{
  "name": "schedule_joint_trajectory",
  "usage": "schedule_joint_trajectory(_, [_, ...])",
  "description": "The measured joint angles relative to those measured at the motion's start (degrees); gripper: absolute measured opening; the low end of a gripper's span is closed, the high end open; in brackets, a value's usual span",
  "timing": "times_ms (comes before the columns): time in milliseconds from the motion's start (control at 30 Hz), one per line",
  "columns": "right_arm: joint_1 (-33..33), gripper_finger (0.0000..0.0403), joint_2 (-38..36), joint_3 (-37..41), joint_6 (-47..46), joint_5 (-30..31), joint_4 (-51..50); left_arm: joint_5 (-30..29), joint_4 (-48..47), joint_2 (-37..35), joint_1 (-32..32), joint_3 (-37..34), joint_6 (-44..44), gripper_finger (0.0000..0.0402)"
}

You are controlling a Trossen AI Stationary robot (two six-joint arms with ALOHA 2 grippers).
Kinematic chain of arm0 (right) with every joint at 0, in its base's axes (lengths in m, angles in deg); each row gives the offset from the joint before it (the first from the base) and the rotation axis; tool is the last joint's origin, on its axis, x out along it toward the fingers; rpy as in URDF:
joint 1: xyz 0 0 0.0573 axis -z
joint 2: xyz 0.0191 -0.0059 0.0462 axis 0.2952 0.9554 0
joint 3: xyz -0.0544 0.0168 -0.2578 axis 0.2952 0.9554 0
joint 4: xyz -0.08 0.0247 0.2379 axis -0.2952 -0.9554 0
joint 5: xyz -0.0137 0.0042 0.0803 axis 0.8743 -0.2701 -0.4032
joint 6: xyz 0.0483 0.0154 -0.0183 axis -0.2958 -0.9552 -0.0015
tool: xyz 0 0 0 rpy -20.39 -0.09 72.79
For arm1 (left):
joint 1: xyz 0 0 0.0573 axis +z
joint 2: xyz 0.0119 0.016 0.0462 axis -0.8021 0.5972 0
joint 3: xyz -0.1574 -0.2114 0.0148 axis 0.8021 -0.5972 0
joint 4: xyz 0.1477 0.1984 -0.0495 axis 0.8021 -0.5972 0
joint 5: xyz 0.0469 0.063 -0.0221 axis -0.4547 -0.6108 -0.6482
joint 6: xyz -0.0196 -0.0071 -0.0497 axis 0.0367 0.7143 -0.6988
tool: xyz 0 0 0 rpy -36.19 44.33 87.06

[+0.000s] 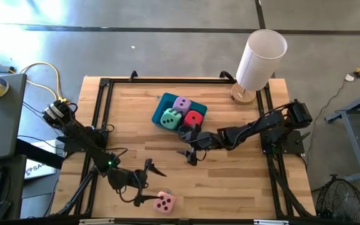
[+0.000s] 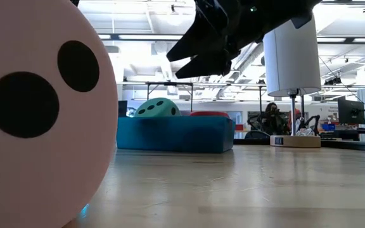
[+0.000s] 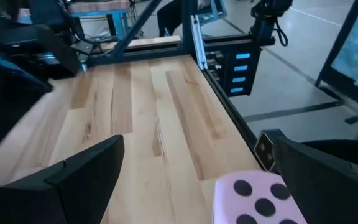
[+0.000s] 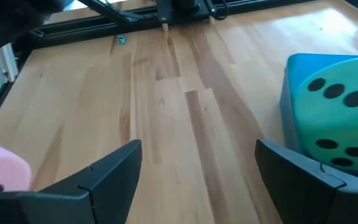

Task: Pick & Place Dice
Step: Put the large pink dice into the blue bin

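Down near the table's front edge, the left arm reaches in from its base at the table's left side and bends, so that the left gripper (image 1: 152, 184) hangs well above the wood with its two fingers spread wide and nothing between them. Below and beyond its fingertips sits the pink die (image 1: 164, 202), not touching either. The right arm stretches from its base at the right side across toward the middle, forearm nearly level, and the right gripper (image 1: 188, 145) is poised over bare boards with its fingers parted and empty. Right beside that gripper, on its far side, stands the teal tray (image 1: 161, 102), which holds the other three dice packed together: the mint green die (image 1: 170, 117) nearest the right gripper's fingers, the red die (image 1: 194, 118) next to it, and the lilac die (image 1: 182, 104) behind them. Farther off, past the right arm's elbow, a white cylinder (image 1: 260, 59) stands on a round wooden base.
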Motion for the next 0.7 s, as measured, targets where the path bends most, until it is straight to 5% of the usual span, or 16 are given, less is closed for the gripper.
schedule_joint_trajectory(700, [-4.4,0.0305,0.0,0.0,-1.8,0.2,-1.4,-6.0,11.7,4.8,-1.9,0.0,13.2,0.0400])
